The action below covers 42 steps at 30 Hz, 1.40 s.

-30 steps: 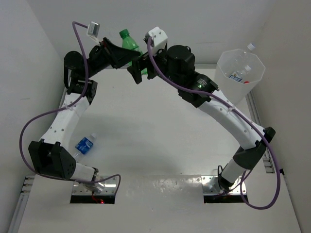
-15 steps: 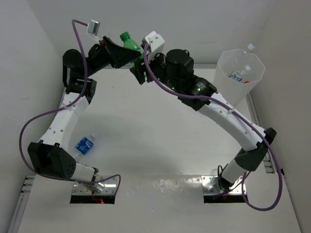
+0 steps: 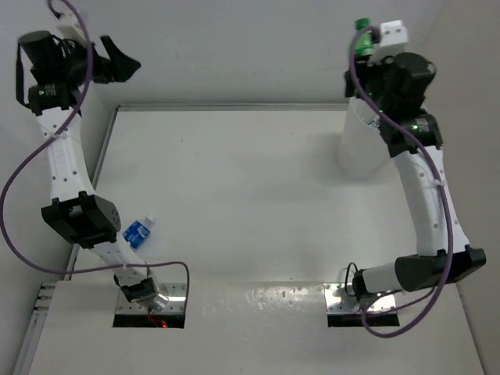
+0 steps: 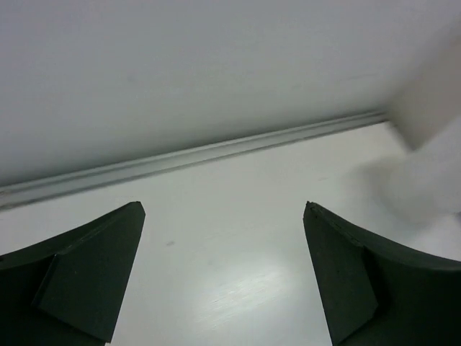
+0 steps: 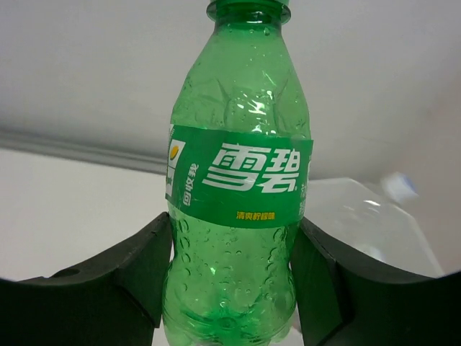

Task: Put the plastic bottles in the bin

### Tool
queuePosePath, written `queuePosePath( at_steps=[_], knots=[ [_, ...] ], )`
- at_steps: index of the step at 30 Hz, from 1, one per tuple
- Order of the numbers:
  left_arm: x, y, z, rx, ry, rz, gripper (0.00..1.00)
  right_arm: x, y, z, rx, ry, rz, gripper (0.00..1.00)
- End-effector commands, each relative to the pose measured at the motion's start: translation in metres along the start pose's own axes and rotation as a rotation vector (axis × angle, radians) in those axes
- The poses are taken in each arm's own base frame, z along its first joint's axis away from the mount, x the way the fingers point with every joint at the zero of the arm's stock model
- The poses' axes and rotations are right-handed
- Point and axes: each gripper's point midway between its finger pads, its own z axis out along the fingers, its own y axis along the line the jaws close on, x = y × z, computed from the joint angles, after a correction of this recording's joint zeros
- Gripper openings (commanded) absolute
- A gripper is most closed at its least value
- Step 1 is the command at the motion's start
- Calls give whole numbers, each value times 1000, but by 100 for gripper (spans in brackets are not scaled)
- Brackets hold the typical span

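Footage from the top camera shows the right gripper (image 3: 361, 58) raised at the far right corner, clamped on the green bottle (image 3: 362, 35), whose cap points upward. The bin (image 3: 355, 152) stands directly below it in this view, largely hidden behind the right arm; whether the bottle is over the opening cannot be told from here. The left gripper (image 3: 121, 61) is held high at the far left, against the wall, well apart from every bottle. A blue-labelled bottle (image 3: 139, 231) lies on its side on the table (image 3: 234, 203), just beside the left arm's lower link.

From the left wrist, the left gripper (image 4: 223, 281) has its fingers (image 4: 86, 274) spread wide with only bare table (image 4: 238, 238) between them. A pale rail (image 4: 202, 155) runs along the foot of the wall, and a blurred white shape (image 4: 432, 166) at the right edge is too soft to identify.

From the right wrist, the right gripper (image 5: 234, 274) presses both fingers (image 5: 137, 274) against the lower body of the green bottle (image 5: 238, 173), which stands upright between them with its label facing the camera. The bin (image 5: 367, 216) shows behind the bottle to the right, with a blurred bottle cap (image 5: 398, 186) near its rim.
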Motion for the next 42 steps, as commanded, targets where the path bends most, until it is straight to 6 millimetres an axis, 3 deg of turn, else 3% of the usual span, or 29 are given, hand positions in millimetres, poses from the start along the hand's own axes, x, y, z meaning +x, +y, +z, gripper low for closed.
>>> queuePosePath(
  at_steps=[1,2,3,4,5,6,7,8,9,10,13,15,17,20,21,22,23,29,35,39,42],
  knots=[
    [107,47,-35,-278,421,302,100,-9,-82,-14,146,-16,53,5],
    [118,50,-40,-314,460,350,100,2,-99,-8,174,15,79,5],
    [120,42,-47,-325,471,400,100,8,-136,-12,239,52,107,5],
    [144,51,-55,-340,544,421,100,24,-142,-1,223,100,122,5],
    [151,52,-60,-344,561,426,100,17,-159,-4,253,88,146,5],
    [157,51,-64,-336,582,430,100,21,-166,6,234,103,161,5],
    [170,48,-70,-301,638,445,100,28,-173,3,238,144,177,5],
    [176,47,-75,-287,668,453,100,45,-179,13,236,189,201,5],
    [179,44,-80,-254,690,456,100,57,-181,20,224,227,215,5],
    [197,38,-89,-186,777,455,100,67,-183,23,218,256,230,5],
    [220,32,-106,-87,907,436,100,96,-170,31,182,343,208,6],
    [230,40,-119,-101,977,444,100,112,-164,32,168,388,200,7],
    [243,44,-131,-110,1037,458,100,134,-155,31,152,465,189,20],
    [250,47,-150,-137,1098,499,100,158,-153,29,186,547,172,55],
    [262,49,-160,-146,1147,487,100,154,-155,25,206,541,170,73],
    [267,48,-167,-146,1165,494,100,161,-156,24,220,556,173,79],
    [284,45,-175,-112,1219,498,100,156,-158,23,230,535,174,87],
    [325,44,-203,-83,1344,468,100,111,-141,16,196,412,137,90],
    [359,56,-223,-195,1444,422,100,86,-122,8,153,354,116,90],
    [390,51,-242,-181,1554,391,100,77,-114,8,138,333,117,93],
    [403,50,-245,-173,1590,377,100,73,-109,8,128,324,118,94]
  ],
)
